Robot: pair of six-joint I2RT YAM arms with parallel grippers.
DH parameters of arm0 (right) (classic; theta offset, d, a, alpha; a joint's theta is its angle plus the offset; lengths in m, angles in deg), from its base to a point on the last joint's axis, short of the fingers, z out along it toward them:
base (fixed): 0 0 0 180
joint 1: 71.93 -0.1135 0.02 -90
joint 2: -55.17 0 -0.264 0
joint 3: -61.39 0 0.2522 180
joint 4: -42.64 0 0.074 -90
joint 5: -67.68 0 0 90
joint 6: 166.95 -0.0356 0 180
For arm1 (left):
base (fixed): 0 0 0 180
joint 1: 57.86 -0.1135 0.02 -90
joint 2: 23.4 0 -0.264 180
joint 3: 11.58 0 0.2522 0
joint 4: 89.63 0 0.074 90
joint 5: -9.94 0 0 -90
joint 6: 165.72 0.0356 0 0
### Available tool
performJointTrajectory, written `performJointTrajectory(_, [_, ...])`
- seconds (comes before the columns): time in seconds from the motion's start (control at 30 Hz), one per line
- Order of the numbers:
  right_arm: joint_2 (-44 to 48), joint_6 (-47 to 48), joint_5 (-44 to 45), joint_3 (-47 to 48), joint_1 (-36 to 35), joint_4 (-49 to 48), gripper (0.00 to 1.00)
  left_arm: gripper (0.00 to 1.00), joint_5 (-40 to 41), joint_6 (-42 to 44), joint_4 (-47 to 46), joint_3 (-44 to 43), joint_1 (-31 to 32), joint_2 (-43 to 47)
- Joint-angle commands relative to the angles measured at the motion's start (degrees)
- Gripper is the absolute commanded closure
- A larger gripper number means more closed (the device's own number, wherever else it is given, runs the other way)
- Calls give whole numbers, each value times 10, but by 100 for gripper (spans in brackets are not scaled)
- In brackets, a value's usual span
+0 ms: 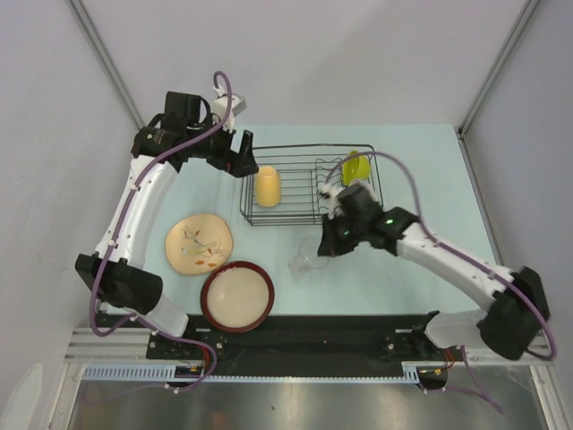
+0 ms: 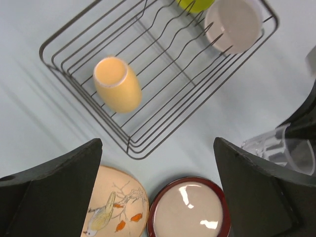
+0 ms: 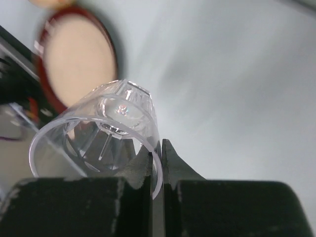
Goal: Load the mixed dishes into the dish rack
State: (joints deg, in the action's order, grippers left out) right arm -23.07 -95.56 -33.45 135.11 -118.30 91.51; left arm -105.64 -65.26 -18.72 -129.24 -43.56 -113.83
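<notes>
1. Top view: the left tool [image 1: 243,159] hangs wide open and empty at the dish rack's [image 1: 295,147] 10 o'clock corner. The pale yellow mug [image 1: 268,186] and lime green bowl [image 1: 356,167] sit inside the rack.
2. Left wrist view: the small pale cup [image 2: 233,23] lies in the rack's 1 o'clock corner.
3. Right wrist view: the right tool [image 3: 157,160] is pinched tight on the rim of the clear glass [image 3: 98,143], which is tipped sideways. The dark-red-rimmed cream dish [image 3: 74,54] lies at the glass's 11 o'clock.
</notes>
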Motion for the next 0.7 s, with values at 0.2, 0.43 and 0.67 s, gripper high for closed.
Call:
performJointTrajectory(0.2, [128, -210, -413, 4, 243, -255, 100, 2, -390, -232, -199, 22, -88, 48])
performJointTrajectory(0.43, [64, -422, -462, 1, 249, -539, 100, 1, -578, -804, -943, 337, -104, 82])
performJointTrajectory(0.67, [21, -464, -447, 2, 239, -616, 100, 0, -570, -841, -970, 399, -80, 105])
